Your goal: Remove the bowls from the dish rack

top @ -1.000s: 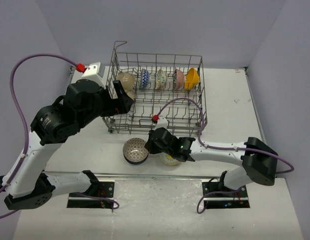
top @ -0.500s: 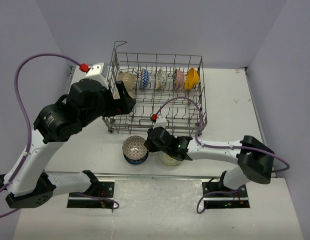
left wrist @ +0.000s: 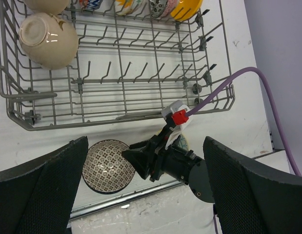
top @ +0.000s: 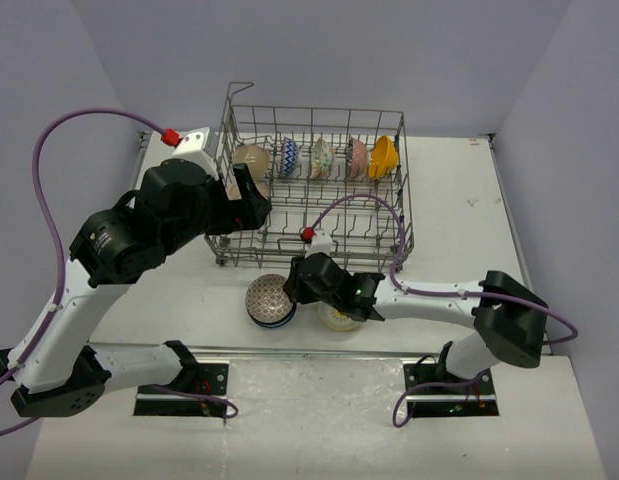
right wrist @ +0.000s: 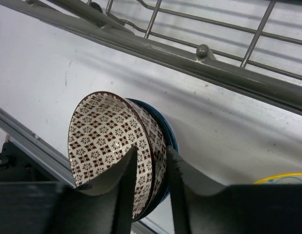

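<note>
Left claw (top: 247, 203): fingers spread wide, nothing between them, hanging over the left end of the dish rack (top: 259, 250).

Dish rack: stands on the white counter (top: 459, 200).
- **Back row, left to right:** beige bowl (top: 251, 160), blue-patterned bowl (top: 289, 157), pale patterned bowl (top: 321, 157), pinkish bowl (top: 357, 157) and orange-yellow bowl (top: 383, 157), all propped on edge among the tines.
- **Next row forward:** a second beige bowl (left wrist: 46, 36) lies just in front of the first.
- **Remaining rows:** bare tines.

Counter, just in front of the rack: a brown-patterned bowl (top: 268, 296) sits tilted inside a blue bowl (right wrist: 168, 141).

Right claw (right wrist: 151, 156): opening to let go of the rim of the brown-patterned bowl, one finger inside the wall and one outside.

Just to the right, a yellow-rimmed bowl (top: 339, 318) rests on the counter, partly under the right arm.
</note>
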### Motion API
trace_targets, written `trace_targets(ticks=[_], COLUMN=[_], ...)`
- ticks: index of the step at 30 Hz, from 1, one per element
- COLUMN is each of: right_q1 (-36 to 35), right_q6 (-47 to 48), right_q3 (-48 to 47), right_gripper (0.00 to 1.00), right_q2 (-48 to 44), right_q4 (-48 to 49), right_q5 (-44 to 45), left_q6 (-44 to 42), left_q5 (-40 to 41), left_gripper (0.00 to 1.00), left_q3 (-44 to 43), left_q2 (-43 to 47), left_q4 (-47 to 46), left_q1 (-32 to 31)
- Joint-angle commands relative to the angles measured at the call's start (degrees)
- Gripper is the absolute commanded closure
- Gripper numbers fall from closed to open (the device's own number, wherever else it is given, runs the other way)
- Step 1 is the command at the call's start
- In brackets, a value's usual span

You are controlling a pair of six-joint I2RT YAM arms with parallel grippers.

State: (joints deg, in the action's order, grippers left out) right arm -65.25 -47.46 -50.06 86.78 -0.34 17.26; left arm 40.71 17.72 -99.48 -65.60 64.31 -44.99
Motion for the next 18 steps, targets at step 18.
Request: trace_targets(ticks=[18], right_q1=[-0.5], right_q6=[-2.5], right_q3=[2.5], right_gripper=[0.8], right_q2=[-15.9], right_q4=[-14.5], right_q5=[-2.2], left_q6=[-3.7], left_q5=[1.2], left_gripper=[0.0], left_q3=[-2.0], left_q2=[-1.5], left_q4=[-2.0], left_q1=[0.4])
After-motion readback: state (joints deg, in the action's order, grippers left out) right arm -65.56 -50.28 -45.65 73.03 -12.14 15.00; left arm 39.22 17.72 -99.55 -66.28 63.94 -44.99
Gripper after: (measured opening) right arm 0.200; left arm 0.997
